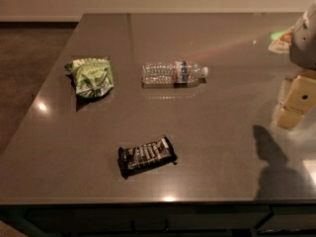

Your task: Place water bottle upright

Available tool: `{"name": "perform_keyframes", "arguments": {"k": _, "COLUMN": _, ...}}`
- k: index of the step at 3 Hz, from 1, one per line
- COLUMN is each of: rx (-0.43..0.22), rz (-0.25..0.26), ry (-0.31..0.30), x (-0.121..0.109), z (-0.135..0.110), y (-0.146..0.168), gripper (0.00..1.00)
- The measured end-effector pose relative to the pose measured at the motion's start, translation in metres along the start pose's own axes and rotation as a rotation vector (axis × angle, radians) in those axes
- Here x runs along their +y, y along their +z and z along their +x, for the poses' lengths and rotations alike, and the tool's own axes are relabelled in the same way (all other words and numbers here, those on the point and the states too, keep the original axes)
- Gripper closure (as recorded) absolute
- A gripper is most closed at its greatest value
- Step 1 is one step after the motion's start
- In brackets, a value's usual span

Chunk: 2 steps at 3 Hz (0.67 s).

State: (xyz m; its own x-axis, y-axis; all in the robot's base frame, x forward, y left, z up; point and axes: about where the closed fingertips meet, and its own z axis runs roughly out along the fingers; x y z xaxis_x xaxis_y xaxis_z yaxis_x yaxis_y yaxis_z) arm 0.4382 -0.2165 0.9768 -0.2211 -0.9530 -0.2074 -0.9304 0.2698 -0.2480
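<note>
No legible txt on water bottle (173, 74); gripper (295, 102) at right edge.

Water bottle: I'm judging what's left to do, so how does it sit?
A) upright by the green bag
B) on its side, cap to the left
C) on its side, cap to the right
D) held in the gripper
C: the bottle lies flat on the table, cap pointing right; the gripper is apart from it at the right edge.
</note>
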Motion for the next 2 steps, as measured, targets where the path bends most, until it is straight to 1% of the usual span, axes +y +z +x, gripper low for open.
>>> {"name": "perform_keyframes", "arguments": {"k": 1, "rx": 0.0, "rz": 0.0, "ry": 0.0, "x": 0.0, "z": 0.0, "y": 0.0, "gripper": 0.0}}
{"name": "perform_keyframes", "arguments": {"k": 2, "rx": -0.025, "rz": -0.006, "ry": -0.039, "x": -0.018, "z": -0.023, "y": 0.009, "gripper": 0.0}}
